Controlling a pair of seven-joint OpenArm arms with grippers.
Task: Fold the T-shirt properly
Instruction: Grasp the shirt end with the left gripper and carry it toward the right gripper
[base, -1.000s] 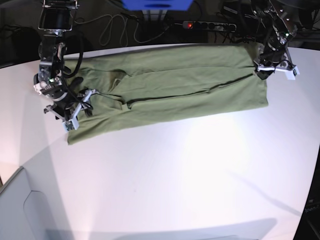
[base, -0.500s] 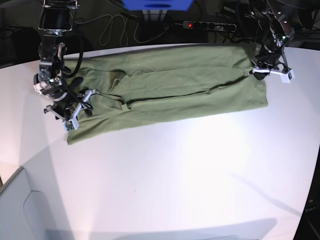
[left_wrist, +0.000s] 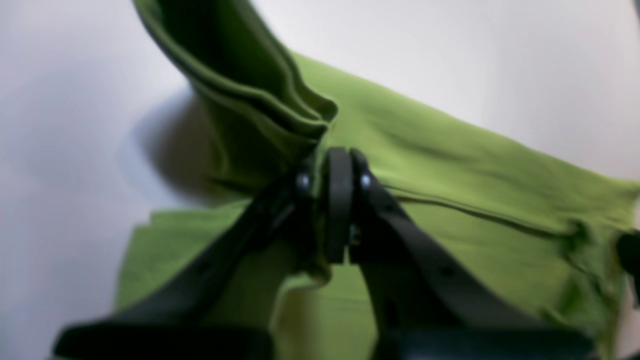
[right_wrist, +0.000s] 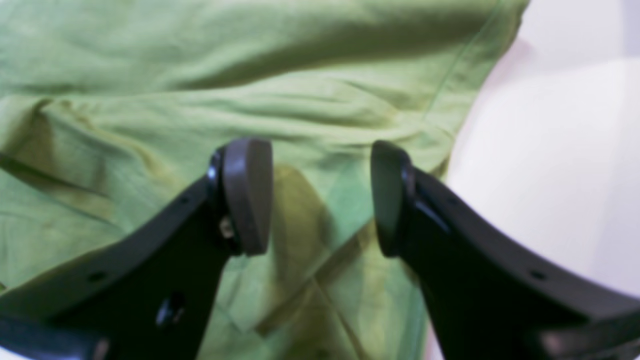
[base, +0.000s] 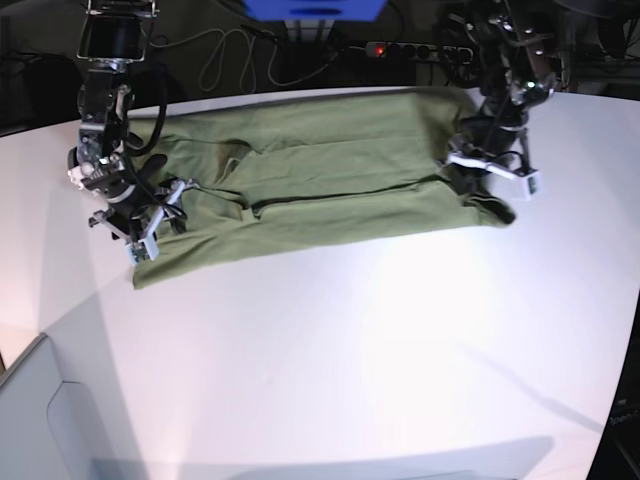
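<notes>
We see the T-shirt (base: 320, 180) spread lengthwise across the far side of the white table (base: 350, 350), already narrowed into a long band. It looks light, soft and limp, so we expect it to sag and drag wherever it is not held; layered hems and corners give the surest hold. Our left gripper (left_wrist: 340, 210) has its jaws pressed together on a bunched fold of the shirt's edge at about 3 o'clock of the band, lifted off the table. Our right gripper (right_wrist: 320, 200) hangs with jaws apart over the cloth at about 9 o'clock, holding nothing. Beyond the table, at 12 o'clock, lie cables (base: 225, 55) and a power strip (base: 420, 50), clear of the cloth; nothing on the table blocks a fold.
</notes>
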